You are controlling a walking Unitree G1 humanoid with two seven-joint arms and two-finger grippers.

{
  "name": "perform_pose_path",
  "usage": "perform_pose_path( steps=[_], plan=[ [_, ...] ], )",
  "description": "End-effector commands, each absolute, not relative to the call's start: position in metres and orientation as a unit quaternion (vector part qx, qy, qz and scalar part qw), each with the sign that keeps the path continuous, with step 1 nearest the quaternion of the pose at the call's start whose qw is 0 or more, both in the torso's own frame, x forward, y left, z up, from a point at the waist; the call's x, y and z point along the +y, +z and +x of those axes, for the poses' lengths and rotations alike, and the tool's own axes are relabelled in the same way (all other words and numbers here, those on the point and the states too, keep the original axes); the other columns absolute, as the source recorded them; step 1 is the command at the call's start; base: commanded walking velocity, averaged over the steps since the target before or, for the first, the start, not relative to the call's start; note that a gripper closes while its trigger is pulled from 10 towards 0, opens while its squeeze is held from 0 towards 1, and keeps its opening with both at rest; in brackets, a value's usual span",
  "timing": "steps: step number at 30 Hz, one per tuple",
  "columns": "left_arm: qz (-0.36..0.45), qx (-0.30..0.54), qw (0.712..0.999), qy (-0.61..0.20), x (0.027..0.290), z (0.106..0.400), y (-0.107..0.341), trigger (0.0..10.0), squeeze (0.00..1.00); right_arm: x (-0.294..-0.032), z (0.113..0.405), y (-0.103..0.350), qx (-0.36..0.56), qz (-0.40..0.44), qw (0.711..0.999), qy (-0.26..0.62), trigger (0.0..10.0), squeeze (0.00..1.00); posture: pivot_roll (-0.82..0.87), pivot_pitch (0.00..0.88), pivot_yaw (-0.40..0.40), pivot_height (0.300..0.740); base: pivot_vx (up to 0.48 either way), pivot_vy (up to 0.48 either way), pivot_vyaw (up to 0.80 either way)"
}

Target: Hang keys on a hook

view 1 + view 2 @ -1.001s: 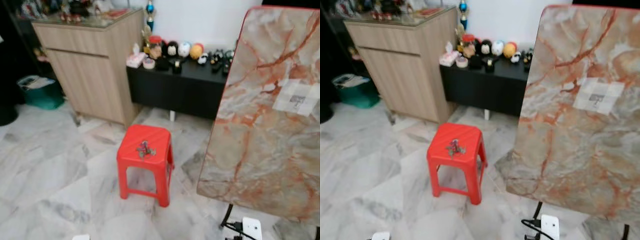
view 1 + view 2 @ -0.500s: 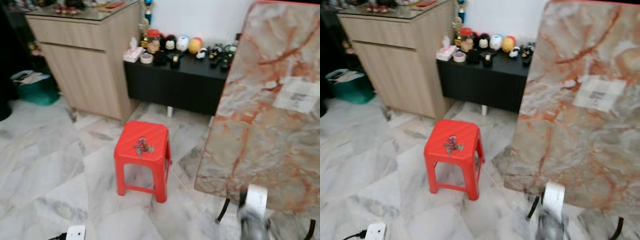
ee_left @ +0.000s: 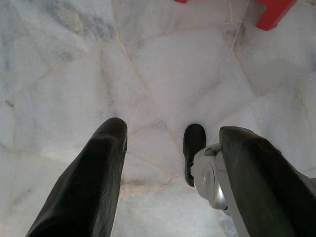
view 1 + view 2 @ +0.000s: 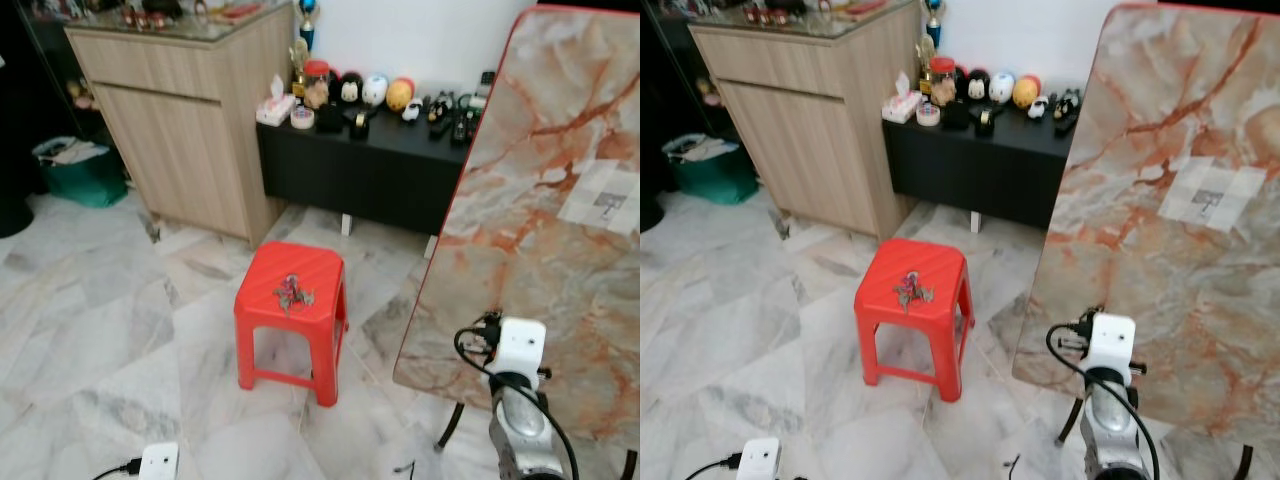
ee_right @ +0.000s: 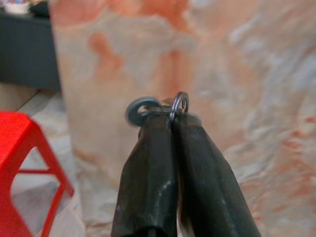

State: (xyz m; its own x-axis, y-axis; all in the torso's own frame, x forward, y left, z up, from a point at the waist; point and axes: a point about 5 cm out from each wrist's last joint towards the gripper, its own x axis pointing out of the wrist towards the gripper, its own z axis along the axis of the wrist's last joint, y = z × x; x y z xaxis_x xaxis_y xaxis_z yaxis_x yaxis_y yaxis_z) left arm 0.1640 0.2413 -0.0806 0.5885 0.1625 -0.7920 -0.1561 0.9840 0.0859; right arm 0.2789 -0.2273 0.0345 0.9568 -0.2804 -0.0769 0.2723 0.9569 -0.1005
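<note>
A bunch of keys [image 4: 292,293] lies on top of a red plastic stool [image 4: 320,265] on the marble floor ahead. My right gripper [image 5: 170,118] is shut, with a small metal key ring [image 5: 180,102] and a grey round piece pinched at its tips, held in front of the marbled slab. The right arm [image 4: 520,400] reaches up at the lower right, close to the slab's lower edge. My left gripper [image 3: 173,143] is open and points down at bare floor tiles beside the stool's leg [image 3: 269,10].
A large orange-veined marble slab [image 4: 560,230] stands tilted on the right. A wooden cabinet [image 4: 190,130] and a low black shelf [image 4: 370,170] with figurines line the back wall. A green bin [image 4: 75,175] sits at the far left.
My right arm has risen into view at the lower right, in front of the slab. The camera has shifted a little; the stool and its keys stay put.
</note>
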Motion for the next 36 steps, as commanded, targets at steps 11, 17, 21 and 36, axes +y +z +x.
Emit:
perform_pose_path(
  steps=[11,17,21,36],
  plan=[
    [0.011,0.473,0.877,0.087,0.248,0.139,-0.088,10.0,0.00,-0.227,0.303,0.066,0.016,0.128,0.969,-0.209,10.0,0.00,0.00,0.000,-0.025,0.740,0.000,0.000,0.00],
    [0.012,0.474,0.876,0.091,0.252,0.137,-0.088,10.0,0.00,-0.226,0.304,0.084,-0.019,0.053,0.975,-0.214,10.0,0.00,0.00,0.000,-0.026,0.740,0.000,0.000,0.00],
    [0.012,0.474,0.876,0.089,0.252,0.137,-0.088,10.0,0.00,-0.223,0.302,0.092,-0.038,0.025,0.974,-0.221,10.0,0.00,-0.01,0.000,-0.025,0.740,0.000,0.000,0.00],
    [0.008,0.481,0.874,0.064,0.239,0.139,-0.091,10.0,0.00,-0.248,0.272,0.036,0.205,0.192,0.901,-0.331,10.0,0.00,-0.02,0.000,-0.031,0.740,0.000,0.000,0.00]
  ],
)
